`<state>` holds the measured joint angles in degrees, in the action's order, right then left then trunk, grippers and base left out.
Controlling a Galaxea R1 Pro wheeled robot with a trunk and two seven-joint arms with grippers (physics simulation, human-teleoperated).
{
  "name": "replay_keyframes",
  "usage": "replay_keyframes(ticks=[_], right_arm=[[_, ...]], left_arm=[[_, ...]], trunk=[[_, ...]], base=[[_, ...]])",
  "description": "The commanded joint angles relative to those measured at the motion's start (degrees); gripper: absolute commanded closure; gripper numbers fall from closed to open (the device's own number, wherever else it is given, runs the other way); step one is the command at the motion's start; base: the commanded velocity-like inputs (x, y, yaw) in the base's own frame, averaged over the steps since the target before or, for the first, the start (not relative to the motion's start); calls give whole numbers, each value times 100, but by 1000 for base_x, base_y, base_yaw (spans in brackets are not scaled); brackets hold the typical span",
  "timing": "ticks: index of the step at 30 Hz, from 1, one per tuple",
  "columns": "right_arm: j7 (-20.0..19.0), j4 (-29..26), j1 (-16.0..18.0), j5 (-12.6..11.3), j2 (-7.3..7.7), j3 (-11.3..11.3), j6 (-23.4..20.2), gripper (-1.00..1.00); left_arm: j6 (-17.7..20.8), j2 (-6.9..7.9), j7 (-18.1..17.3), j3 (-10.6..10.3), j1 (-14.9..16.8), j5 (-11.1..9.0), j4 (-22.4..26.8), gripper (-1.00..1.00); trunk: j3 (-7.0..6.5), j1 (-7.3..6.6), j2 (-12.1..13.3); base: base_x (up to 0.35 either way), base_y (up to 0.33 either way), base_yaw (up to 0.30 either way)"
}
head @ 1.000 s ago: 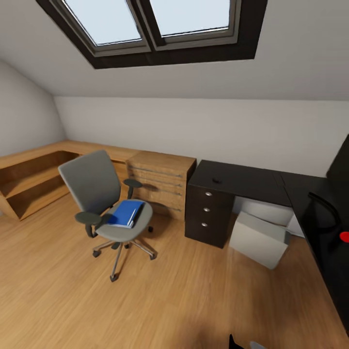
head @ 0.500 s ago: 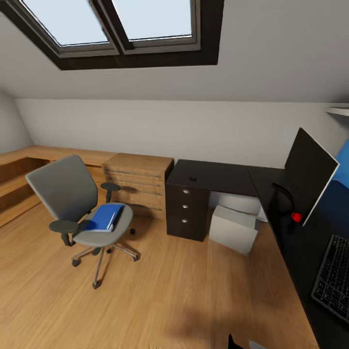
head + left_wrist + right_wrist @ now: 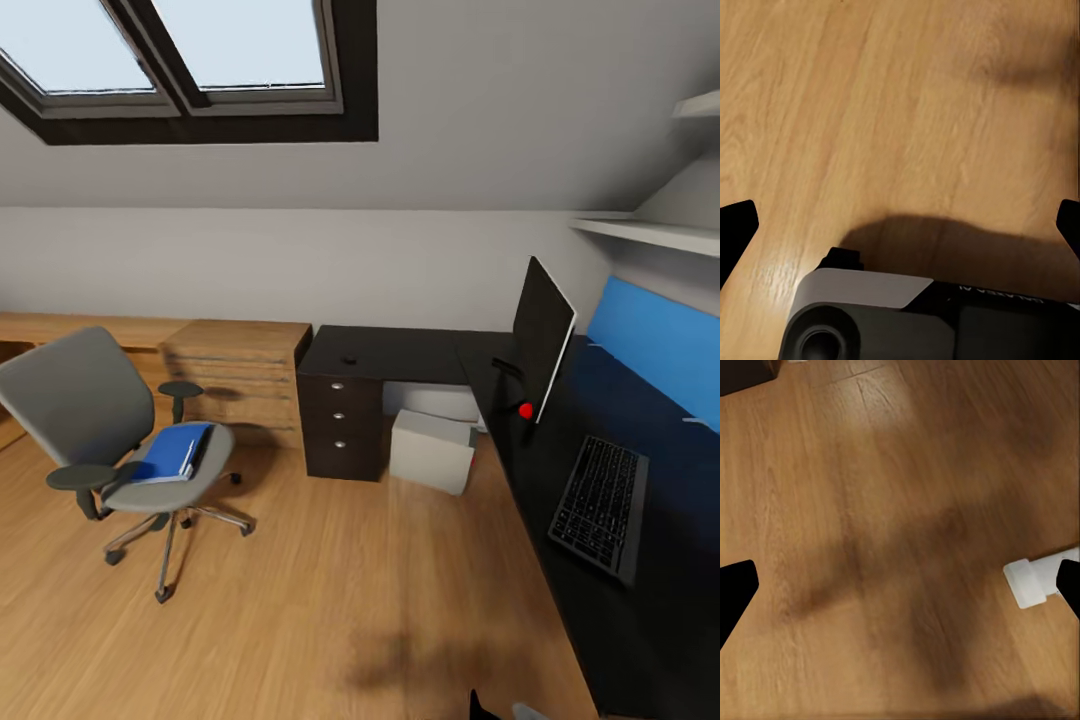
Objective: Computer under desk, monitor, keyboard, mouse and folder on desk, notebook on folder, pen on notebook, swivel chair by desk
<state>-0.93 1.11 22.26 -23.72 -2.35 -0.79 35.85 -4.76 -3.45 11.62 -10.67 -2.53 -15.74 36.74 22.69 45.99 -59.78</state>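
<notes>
In an attic bedroom the folder is seen on the chair seat, well left of the worktop; thin, light and probably slippery, it is best pinched at an overhanging edge, both pincers being held apart.

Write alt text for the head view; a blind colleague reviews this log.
A bright blue flat folder lies on a grey swivel chair standing apart from a long black L-shaped desk, which holds a black flat monitor and a slim keyboard; a light grey computer tower sits beneath.
</notes>
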Motion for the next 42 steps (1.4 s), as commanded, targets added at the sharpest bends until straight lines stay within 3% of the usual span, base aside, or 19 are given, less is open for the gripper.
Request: replay_keyframes(ticks=[1,4,9,14,17,18,21,22,25,33,34,35,42], right_arm=[[-8,12,7,-28,-2,-9,22,-100],[-5,12,7,-27,-2,-6,10,-100],[-4,12,7,-27,-2,-2,-5,-100],[-4,2,-40,3,26,-10,-7,-100],[-4,-5,-107,152,46,-15,-4,-100],[2,-5,-190,514,53,-16,8,-100],[11,-7,-297,870,61,-15,21,-100],[21,-11,-397,1156,73,-13,33,-100],[28,-13,-513,1430,128,-15,41,-100],[31,-11,-649,1578,257,-17,50,-100],[31,-8,-749,1592,334,-15,53,-100],[31,-5,-796,1595,368,-14,60,-100],[33,10,-1026,1591,529,-13,97,-100]], left_arm=[[-28,4,38,-33,-1,-55,8,-100],[-100,3,35,-46,-1,-42,8,-100],[-614,0,33,-62,-1,-43,-254,-100],[-735,0,33,-66,-1,-36,-386,-100],[-747,4,33,-66,-1,-35,-397,-100],[-751,10,36,-66,-1,-35,-398,-100],[-753,15,43,-66,-1,-30,-397,-100],[-748,17,45,-63,-1,-30,-403,-100],[-735,18,38,-65,-1,-33,-431,-100],[-737,53,29,-66,-1,-34,-575,-100],[-823,118,13,-59,-1,-25,-1072,-100],[-933,135,8,-55,-1,-22,-1242,-100],[-1606,176,-17,-69,-1,-28,-1617,-100]], trunk=[[5,0,-4],[5,0,-4],[5,0,-4],[5,0,-4],[5,0,-4],[5,0,-4],[5,0,-4],[5,0,-4],[5,0,-4],[5,0,-4],[5,0,-4],[5,0,-4],[5,0,-4]], base=[[-30,0,-226],[-15,0,-115],[-99,85,-26],[-232,211,-4],[-250,230,-1],[-205,189,0],[-134,123,0],[-54,50,0],[-27,24,0],[-6,5,0],[0,0,0],[0,0,0],[0,0,0]])
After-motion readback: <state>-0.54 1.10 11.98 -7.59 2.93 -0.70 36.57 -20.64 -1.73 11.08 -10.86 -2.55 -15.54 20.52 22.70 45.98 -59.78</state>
